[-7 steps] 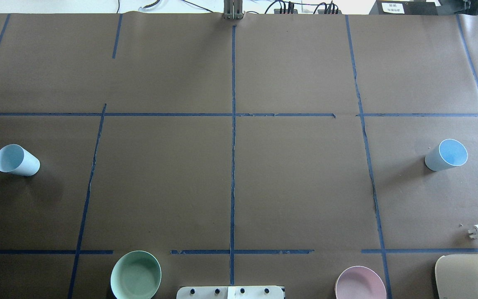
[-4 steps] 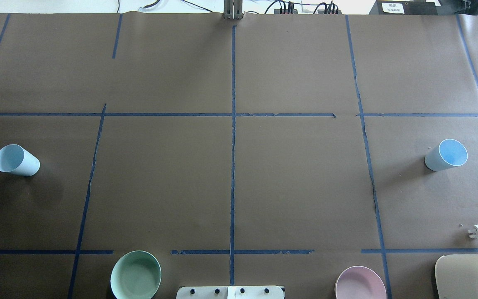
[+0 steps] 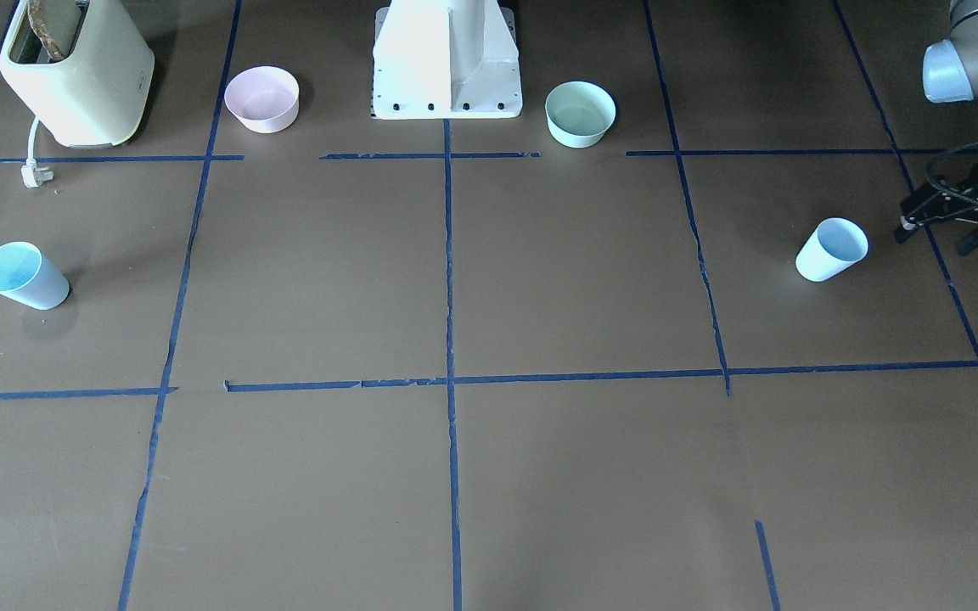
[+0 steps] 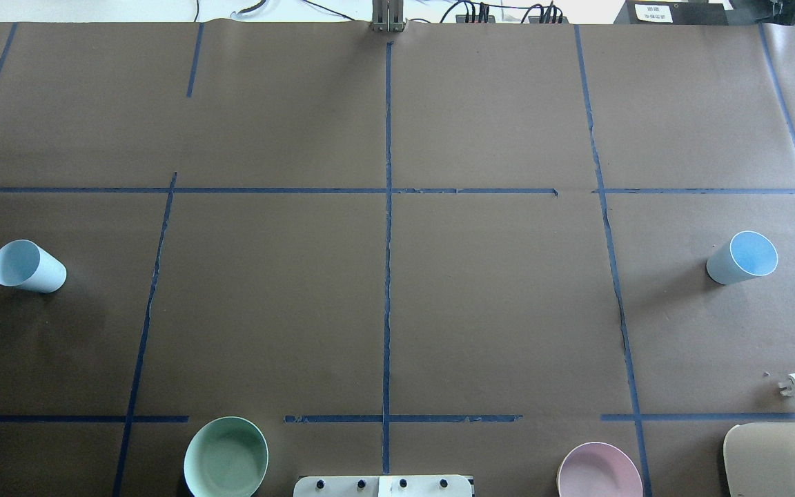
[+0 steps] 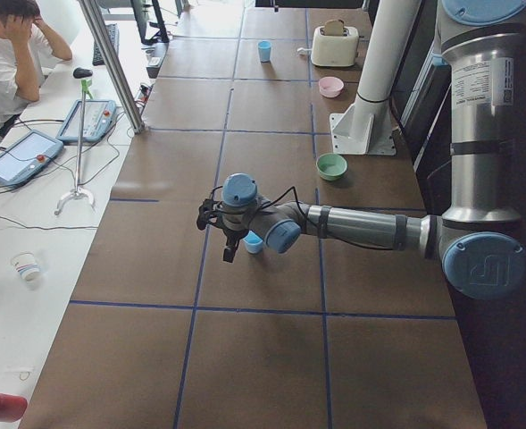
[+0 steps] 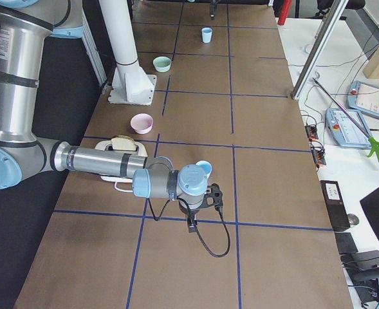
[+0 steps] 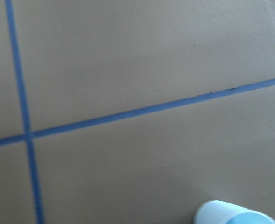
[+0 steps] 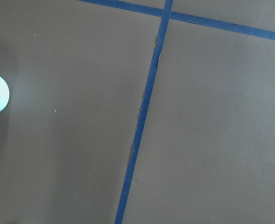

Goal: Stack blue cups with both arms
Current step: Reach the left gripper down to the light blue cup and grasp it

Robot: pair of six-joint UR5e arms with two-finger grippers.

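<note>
One pale-blue tapered plastic cup [image 4: 28, 267] stands upright at the left end of your brown paper-covered counter [image 4: 266, 310]. The left tool [image 3: 935, 238] is near it, black fingers spread, holding nothing. Far right stands the second pale-blue tapered cup [image 4: 742, 257]. The right tool [image 6: 199, 215] is near it, open and holding nothing.

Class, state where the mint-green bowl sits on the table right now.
In the overhead view the mint-green bowl sits at the bottom edge, on the robot's left, just left of the white base plate and well apart from the left blue cup.
</note>
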